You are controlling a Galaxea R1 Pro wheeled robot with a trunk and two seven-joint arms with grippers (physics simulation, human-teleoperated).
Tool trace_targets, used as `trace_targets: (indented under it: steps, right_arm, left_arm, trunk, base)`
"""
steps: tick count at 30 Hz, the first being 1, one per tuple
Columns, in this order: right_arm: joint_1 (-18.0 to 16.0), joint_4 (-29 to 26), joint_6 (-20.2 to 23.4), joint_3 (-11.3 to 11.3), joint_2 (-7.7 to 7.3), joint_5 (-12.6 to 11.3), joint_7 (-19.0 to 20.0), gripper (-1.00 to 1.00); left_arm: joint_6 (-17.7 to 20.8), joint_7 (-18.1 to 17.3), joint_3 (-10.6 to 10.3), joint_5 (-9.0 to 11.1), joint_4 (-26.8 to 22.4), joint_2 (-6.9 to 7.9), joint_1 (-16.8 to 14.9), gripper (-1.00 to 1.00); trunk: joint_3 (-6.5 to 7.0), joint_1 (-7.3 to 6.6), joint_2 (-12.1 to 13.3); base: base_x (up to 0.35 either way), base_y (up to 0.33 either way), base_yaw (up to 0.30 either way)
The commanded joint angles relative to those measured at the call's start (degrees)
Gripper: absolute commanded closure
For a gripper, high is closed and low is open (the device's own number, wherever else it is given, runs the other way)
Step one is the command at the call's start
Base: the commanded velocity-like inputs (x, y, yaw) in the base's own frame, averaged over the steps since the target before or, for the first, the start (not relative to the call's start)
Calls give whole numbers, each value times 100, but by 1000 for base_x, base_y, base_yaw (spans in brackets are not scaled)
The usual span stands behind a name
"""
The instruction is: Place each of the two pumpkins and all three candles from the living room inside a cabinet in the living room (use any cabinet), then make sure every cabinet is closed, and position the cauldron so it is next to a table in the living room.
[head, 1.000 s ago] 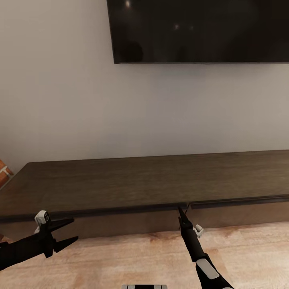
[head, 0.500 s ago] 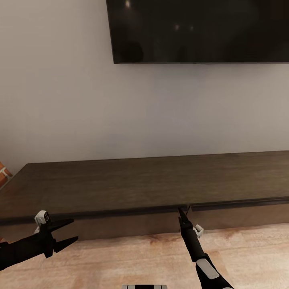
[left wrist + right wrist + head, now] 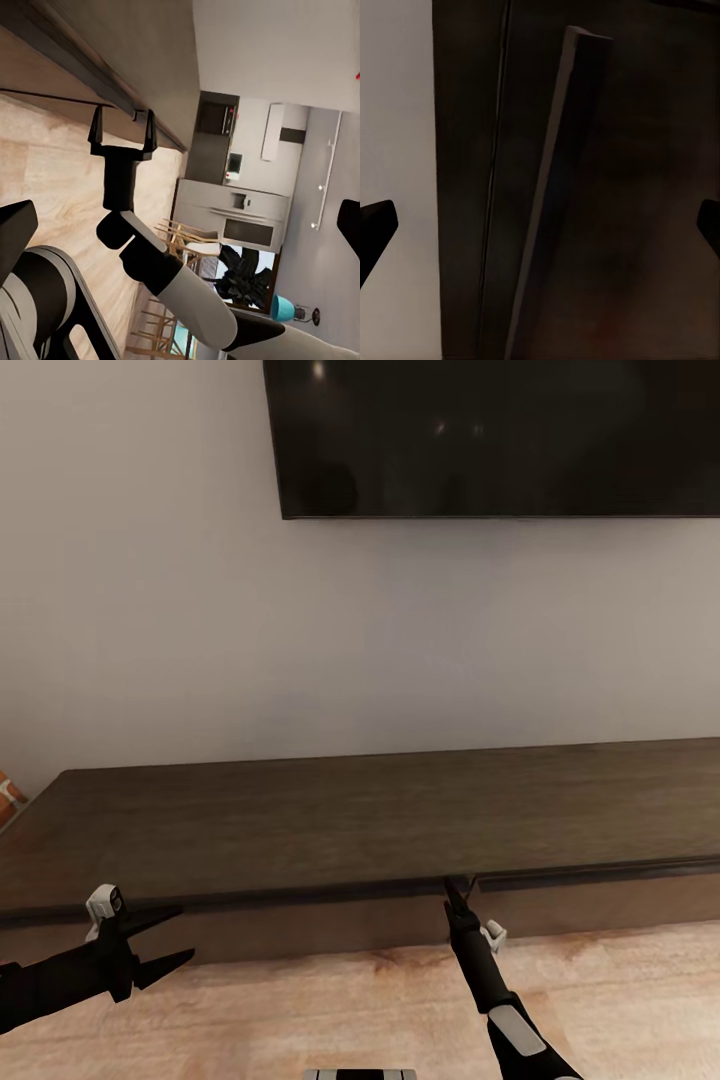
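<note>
The right gripper (image 3: 458,887) is pressed up to the front edge of the cabinet (image 3: 350,820), just where two drawer fronts meet at a narrow seam. Its fingers (image 3: 96,129) are spread open either side of the lip under the top. The cabinet's long axis runs side to side across the robot, so any drawer must come straight back toward it. The left gripper (image 3: 160,940) hangs open, well off to the side above the wooden floor (image 3: 330,1010); the right arm is plainly nearer.
</note>
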Motion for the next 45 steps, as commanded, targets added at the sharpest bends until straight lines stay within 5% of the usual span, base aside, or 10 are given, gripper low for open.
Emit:
trace_targets:
  steps: [1,14,15,45]
  right_arm:
    - [0,16,-2,0,-1,1,0,-100]
    - [0,80,-32,0,6,3,0,-100]
    - [0,79,-30,0,6,3,0,100]
    - [0,79,-19,10,6,3,0,100]
  left_arm:
    - [0,0,0,0,0,1,0,-100]
    - [0,0,0,0,0,0,0,-100]
    - [0,0,0,0,0,1,0,-100]
    - [0,0,0,0,0,-4,0,-100]
  trunk:
    - [0,0,0]
    - [0,0,0]
    - [0,0,0]
    - [0,0,0]
  base:
    - [4,0,0]
    - [1,0,0]
    - [0,0,0]
    - [0,0,0]
